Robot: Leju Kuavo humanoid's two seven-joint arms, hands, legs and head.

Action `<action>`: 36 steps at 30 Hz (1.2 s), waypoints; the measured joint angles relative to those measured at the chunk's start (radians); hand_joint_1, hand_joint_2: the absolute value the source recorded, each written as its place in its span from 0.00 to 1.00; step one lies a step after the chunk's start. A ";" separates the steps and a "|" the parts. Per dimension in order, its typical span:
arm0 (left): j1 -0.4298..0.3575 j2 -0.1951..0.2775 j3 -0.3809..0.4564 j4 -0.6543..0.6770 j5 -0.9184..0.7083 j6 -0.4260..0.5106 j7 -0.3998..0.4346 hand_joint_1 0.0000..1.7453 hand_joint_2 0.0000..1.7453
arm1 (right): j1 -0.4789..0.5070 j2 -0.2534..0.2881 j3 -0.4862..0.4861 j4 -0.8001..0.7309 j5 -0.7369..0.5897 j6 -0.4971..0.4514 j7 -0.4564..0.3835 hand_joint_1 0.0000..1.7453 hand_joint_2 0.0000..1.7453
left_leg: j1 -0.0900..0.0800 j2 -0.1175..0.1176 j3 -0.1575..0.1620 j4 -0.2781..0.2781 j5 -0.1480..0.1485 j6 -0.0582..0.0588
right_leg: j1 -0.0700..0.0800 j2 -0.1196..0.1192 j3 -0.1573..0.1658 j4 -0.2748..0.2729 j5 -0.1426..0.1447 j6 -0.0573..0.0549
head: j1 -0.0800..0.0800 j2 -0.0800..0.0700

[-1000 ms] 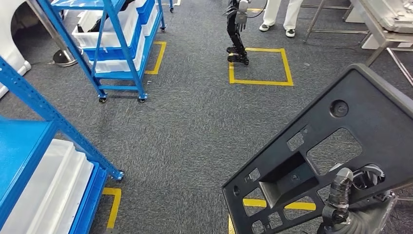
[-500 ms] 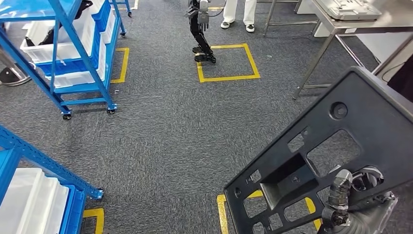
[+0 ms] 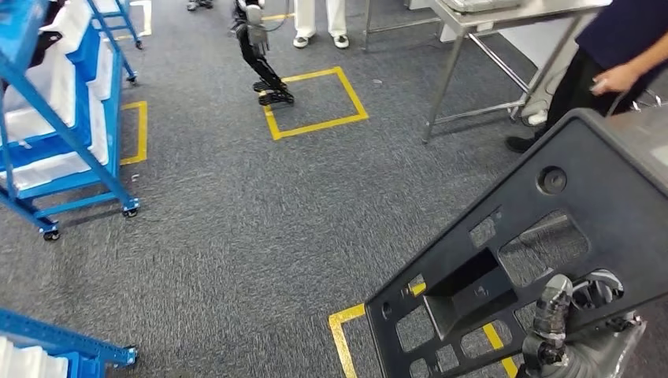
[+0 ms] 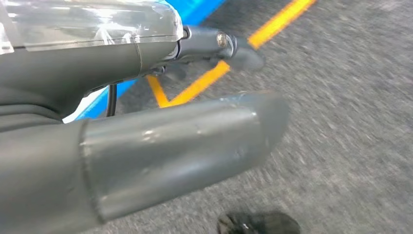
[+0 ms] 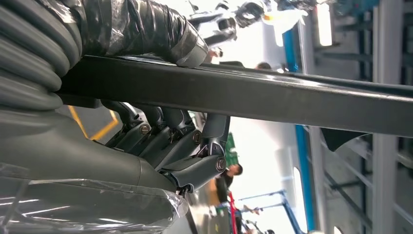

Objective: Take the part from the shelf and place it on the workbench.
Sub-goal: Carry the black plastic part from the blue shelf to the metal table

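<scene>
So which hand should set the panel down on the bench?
Right. The right hand already grips the black panel at its lower edge, and the metal bench stands ahead on that side. The left hand holds nothing.

Head view looks down over carpet [image 3: 236, 220]; wrist views sit close behind each hand.

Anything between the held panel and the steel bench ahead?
Possibly: a person stands by the steel workbench, at its right end, just past the black panel that the right robot hand holds. Bare carpet leads to the bench's left leg.
</scene>
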 joint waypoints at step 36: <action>0.012 0.006 0.003 0.000 0.000 -0.002 0.003 0.00 0.00 | 0.003 0.001 0.000 0.008 0.002 -0.003 0.001 1.00 1.00 | 0.014 -0.047 -0.076 0.086 0.025 -0.019 | -0.013 0.087 -0.012 0.030 -0.011 0.013 | 0.001 0.000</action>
